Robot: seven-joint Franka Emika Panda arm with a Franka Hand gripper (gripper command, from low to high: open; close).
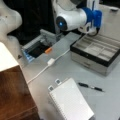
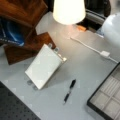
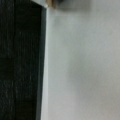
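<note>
In a front view we see a spiral notebook point(image 1: 70, 101) nearest, a black pen point(image 1: 90, 87) at its two o'clock, then the compartment tray point(image 1: 96, 51). The gripper point(image 1: 93, 30) hangs over the tray's far edge; we cannot tell how its jaws stand.

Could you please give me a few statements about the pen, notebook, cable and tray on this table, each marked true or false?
1. The pen lies on the table, apart from the notebook. True.
2. The pen lies inside the tray. False: it lies on the table in front of the tray.
3. A white cable runs across the table between notebook and tray. True.
4. The notebook is open. False: it is shut, its white cover up.
5. The gripper holds the pen. False: the gripper does not show in any view; the arm is above the tray's far end.
</note>
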